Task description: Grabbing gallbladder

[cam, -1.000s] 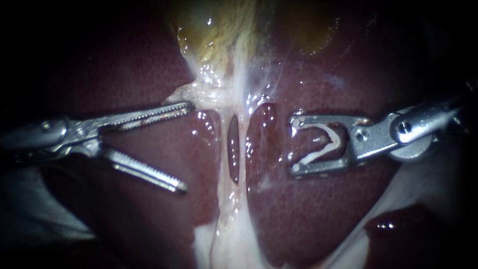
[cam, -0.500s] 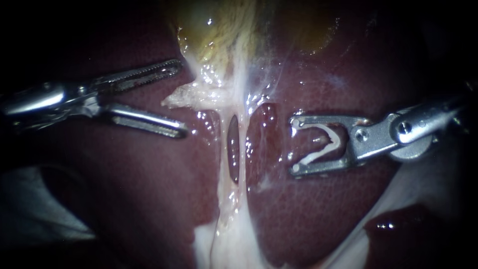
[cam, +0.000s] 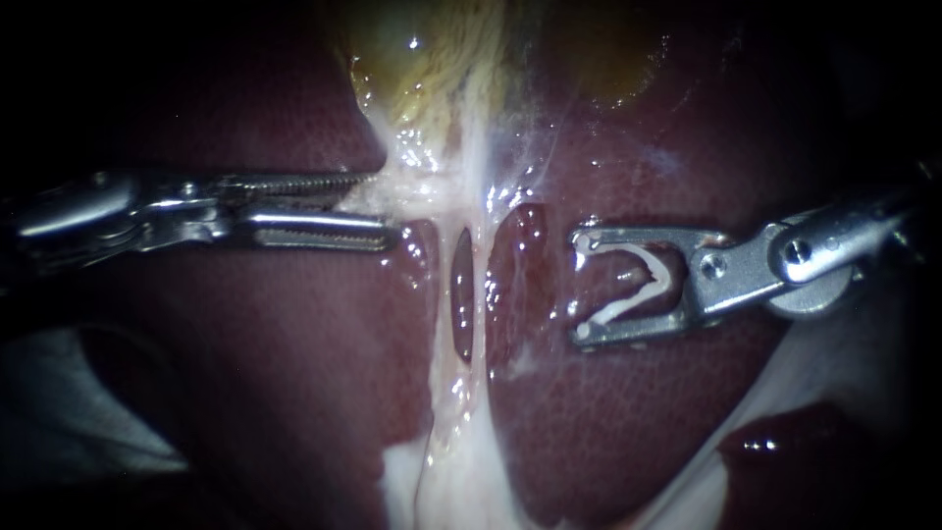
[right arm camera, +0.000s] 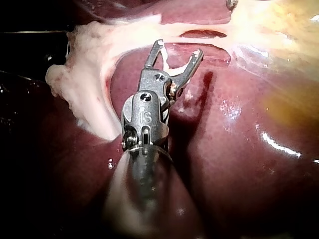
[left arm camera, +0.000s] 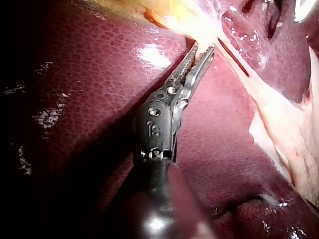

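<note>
The yellowish gallbladder [cam: 432, 69] lies at the top centre on the dark red liver [cam: 608, 412]. From its lower end a pale tissue flap [cam: 417, 191] spreads out. My left instrument [cam: 385, 208] comes in level from the left, and its toothed jaws stand nearly together with the flap's edge between them. The left wrist view shows that instrument [left arm camera: 203, 49] with its tips in the pale tissue [left arm camera: 199, 27]. My right instrument [cam: 581, 285] rests over the liver to the right, jaws spread around a white clip [cam: 638, 280]. It also shows in the right wrist view [right arm camera: 179, 47].
Below the flap two pale strands [cam: 481, 324] run down over the liver with a dark slit between them. They widen into white tissue [cam: 442, 481] at the bottom. Pale material [cam: 59, 412] lies at the lower left and also at the lower right [cam: 844, 363].
My left instrument rose, then came back down and moved right to the pale flap, and its wide jaws narrowed onto the flap's edge. The right instrument stayed still.
</note>
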`<state>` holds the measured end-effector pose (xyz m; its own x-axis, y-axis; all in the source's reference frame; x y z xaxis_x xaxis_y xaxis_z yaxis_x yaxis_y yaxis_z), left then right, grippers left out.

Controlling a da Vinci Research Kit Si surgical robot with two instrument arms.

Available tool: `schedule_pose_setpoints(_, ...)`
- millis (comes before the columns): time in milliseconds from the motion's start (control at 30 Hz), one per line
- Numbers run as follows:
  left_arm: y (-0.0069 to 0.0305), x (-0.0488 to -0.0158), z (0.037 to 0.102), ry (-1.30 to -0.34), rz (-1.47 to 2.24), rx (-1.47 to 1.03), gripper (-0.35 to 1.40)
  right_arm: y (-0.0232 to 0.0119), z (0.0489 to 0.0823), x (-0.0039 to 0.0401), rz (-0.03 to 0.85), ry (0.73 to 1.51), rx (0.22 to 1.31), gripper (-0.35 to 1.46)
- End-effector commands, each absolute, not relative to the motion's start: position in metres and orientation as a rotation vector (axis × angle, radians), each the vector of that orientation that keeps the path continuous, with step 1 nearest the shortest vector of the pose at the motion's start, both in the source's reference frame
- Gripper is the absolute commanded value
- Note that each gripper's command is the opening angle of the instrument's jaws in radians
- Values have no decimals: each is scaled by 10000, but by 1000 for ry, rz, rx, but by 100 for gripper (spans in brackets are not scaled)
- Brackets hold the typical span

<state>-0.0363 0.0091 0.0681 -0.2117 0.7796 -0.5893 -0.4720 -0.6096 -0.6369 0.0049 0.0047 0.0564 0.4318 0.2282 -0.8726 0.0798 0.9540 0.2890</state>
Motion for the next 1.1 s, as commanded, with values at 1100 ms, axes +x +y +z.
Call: schedule_pose_setpoints(1100, 140, -318, 593, -513, 1836, -1122, -35, 47, 564, 49, 94, 1125, 307, 50)
